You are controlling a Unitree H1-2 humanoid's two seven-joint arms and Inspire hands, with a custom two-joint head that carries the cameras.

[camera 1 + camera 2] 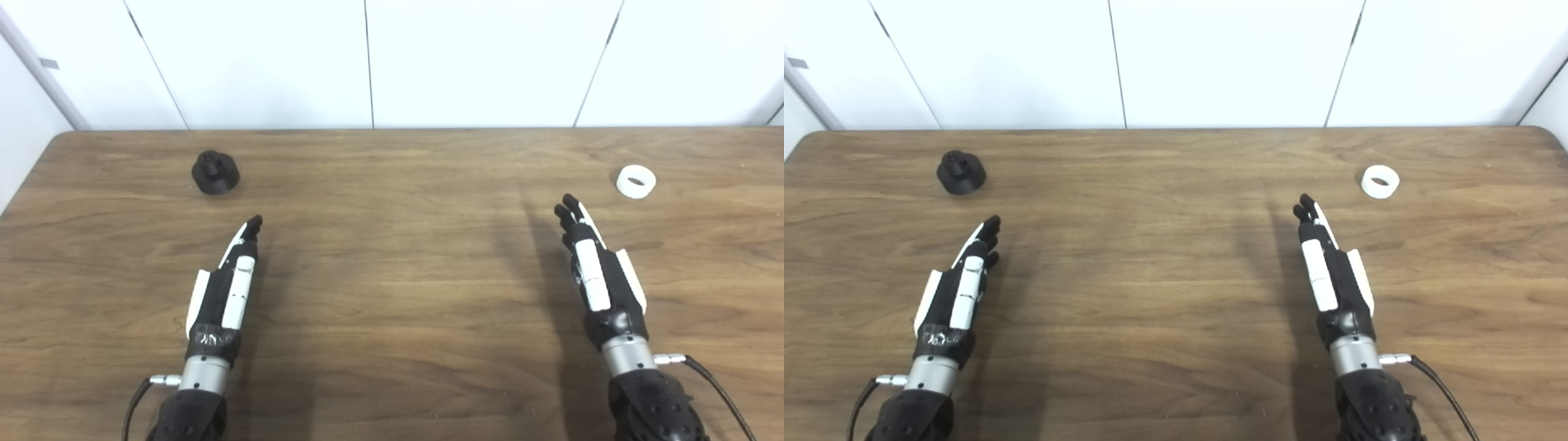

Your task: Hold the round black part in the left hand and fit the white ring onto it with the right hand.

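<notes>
Two hands are out over the worktop (392, 318) and neither holds anything. The left hand (226, 285) lies edge-on with its fingers (252, 226) stretched straight, pointing to the far left, where the round black part (215, 172) sits upright, just beyond the tips and clear of them. The right hand (597, 269) is edge-on too, fingers (569, 211) long and straight, and the white ring (636, 182) lies flat on the far right, near the fingertips but apart. From this angle I can't say how wide the fingers spread sideways; they look extended, not curled. Nothing is grasped yet. The risks ahead, to my eye: the ring is low and small, so a flat approach could nudge it away; the black part could tip or skid if the fingers close off-centre.
</notes>
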